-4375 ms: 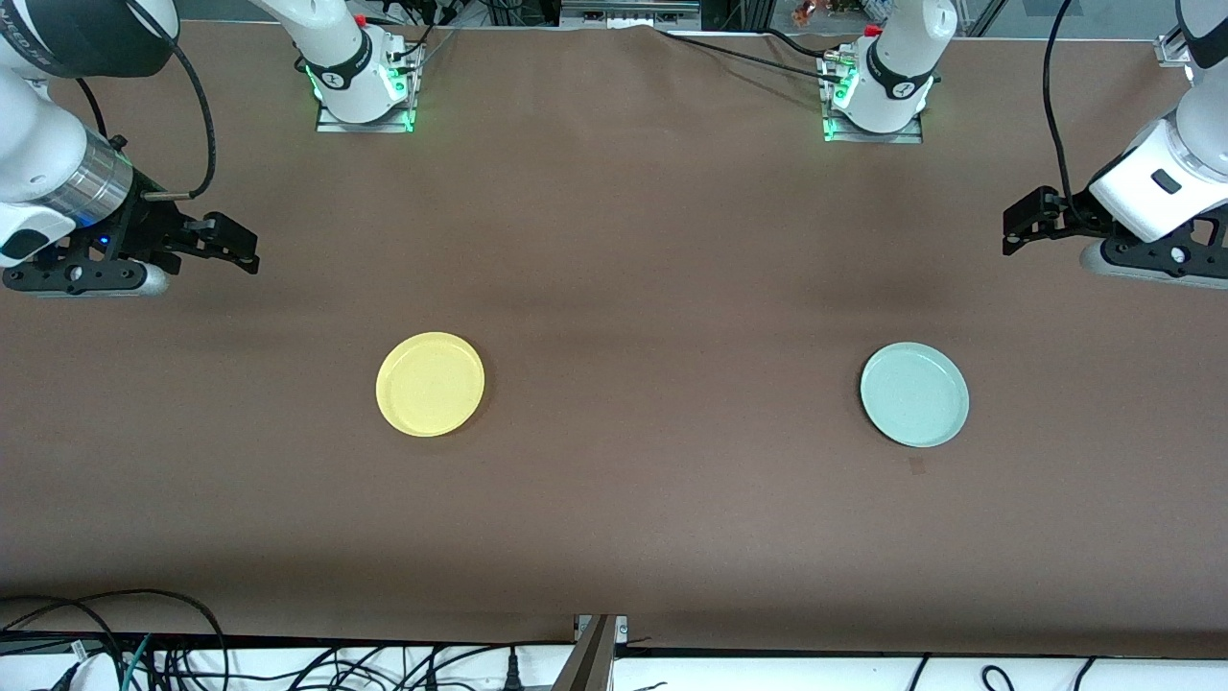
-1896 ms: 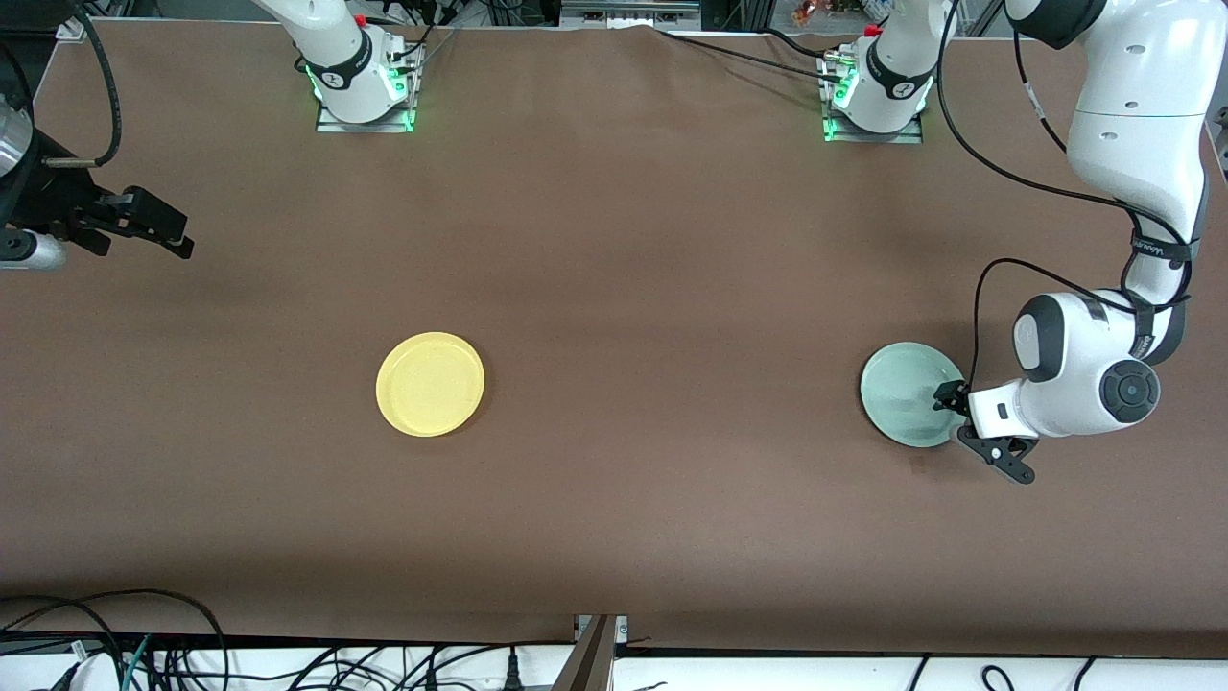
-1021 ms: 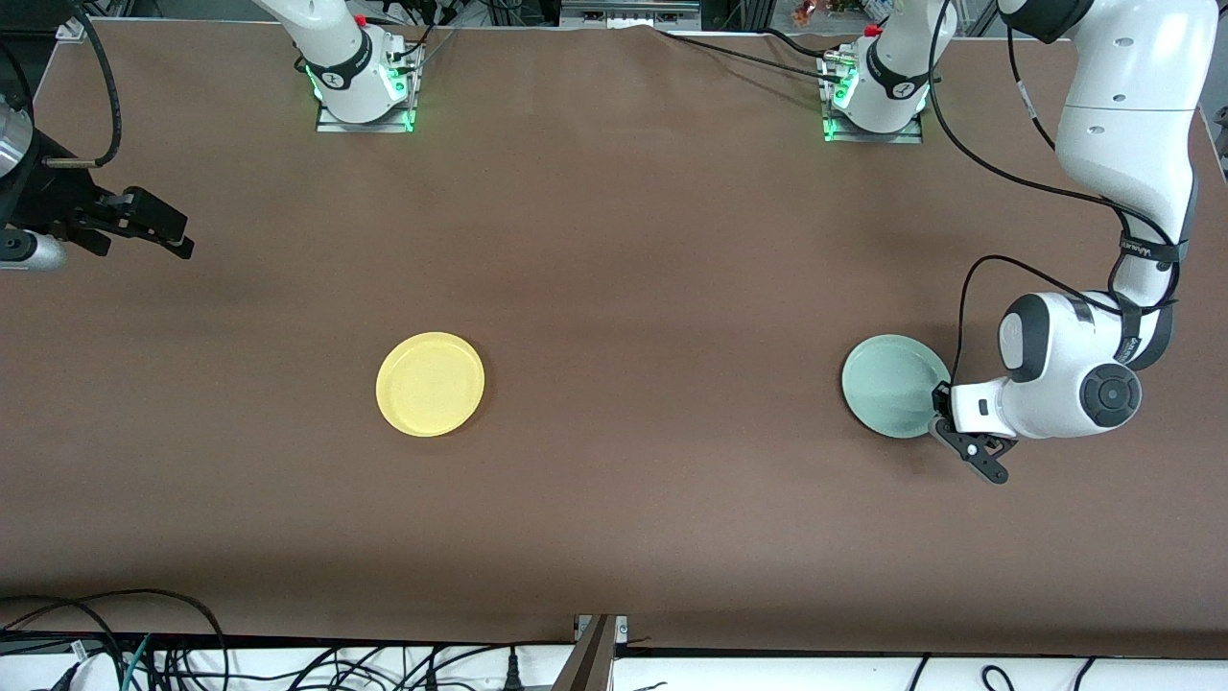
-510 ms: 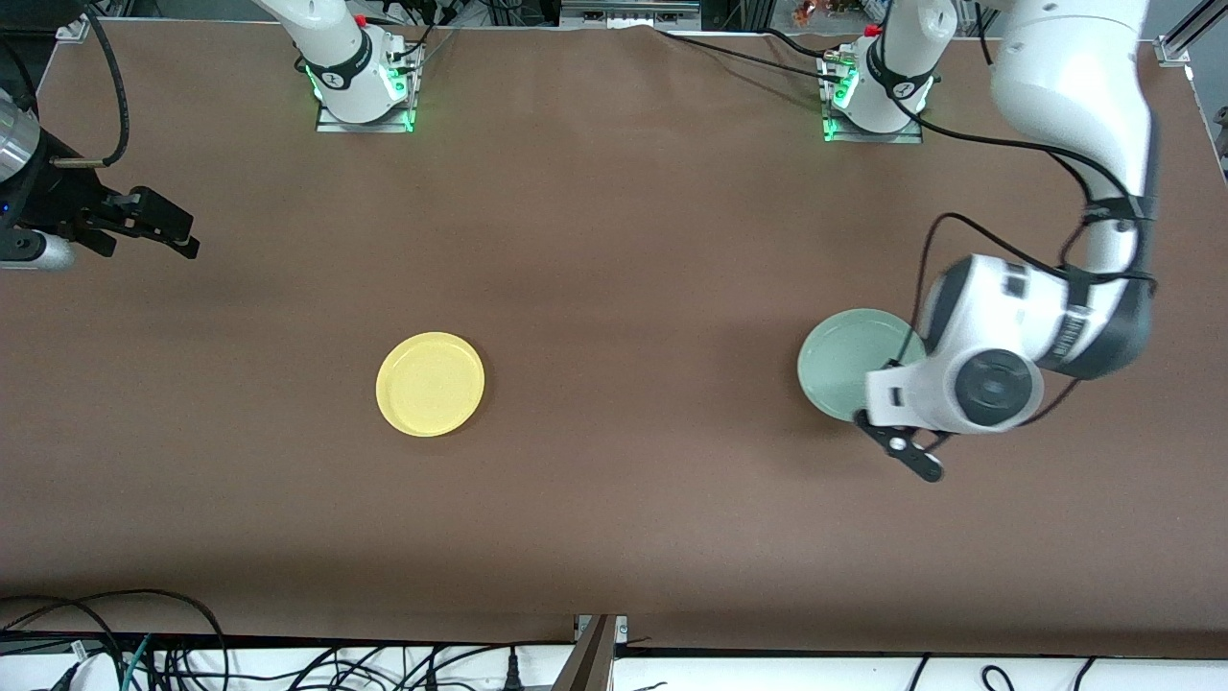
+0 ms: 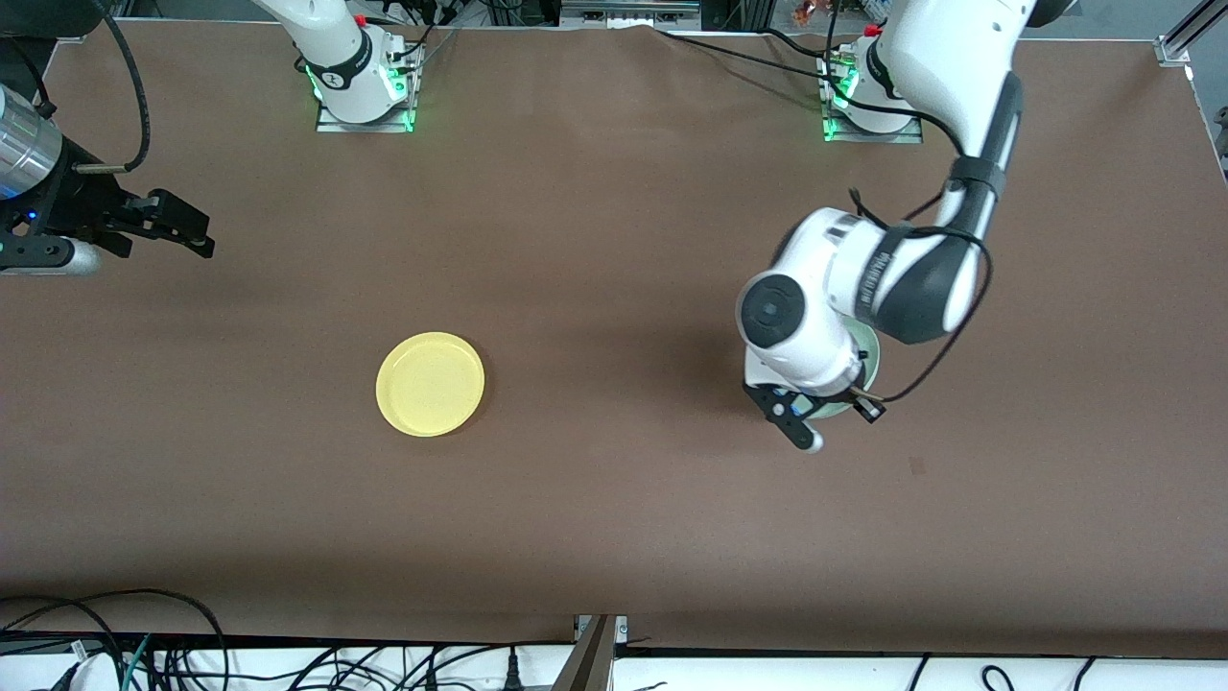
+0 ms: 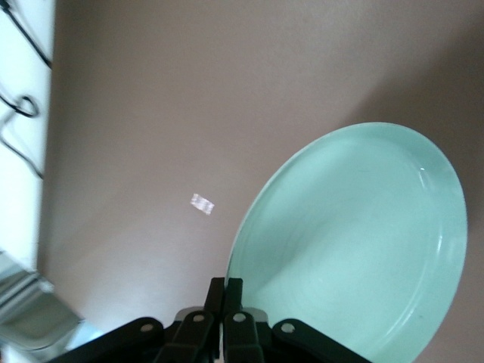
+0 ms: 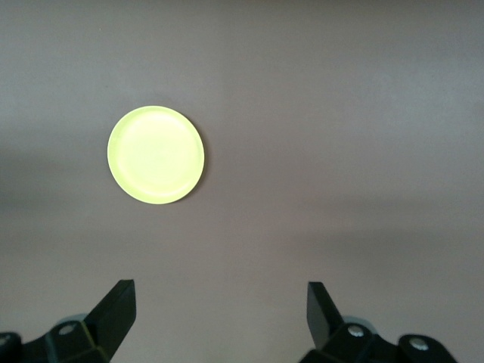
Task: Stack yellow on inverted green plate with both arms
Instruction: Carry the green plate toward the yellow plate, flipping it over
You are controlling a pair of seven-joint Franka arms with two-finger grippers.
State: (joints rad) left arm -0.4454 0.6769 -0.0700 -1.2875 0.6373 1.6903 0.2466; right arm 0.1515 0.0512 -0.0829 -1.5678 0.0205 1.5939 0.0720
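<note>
The green plate (image 6: 355, 249) is pinched by its rim in my left gripper (image 6: 224, 302), whose fingers (image 6: 234, 291) are pressed together on the edge; in the front view it hangs tilted over the desk (image 5: 614, 499) toward the left arm's end, mostly hidden under the wrist. The step in hand, as I judge it, is the flip: I need to roll the wrist until the flat underside faces up, then lower it so the rim meets the desk evenly, not one edge first. With only a thin rim grip, I'd turn slowly, since a light plate could swing or slip out. I'd open the fingers only once the plate rests flat. The yellow plate (image 5: 430, 384) lies upright on the desk toward the right arm's end, well apart from the green one, so I'd set the green plate down somewhere the right arm reaches comfortably. My right gripper (image 7: 219, 306) waits, fingers (image 7: 117, 306) spread wide and holding nothing, up over the desk's edge at its own end, with the yellow plate in its wrist view.
</note>
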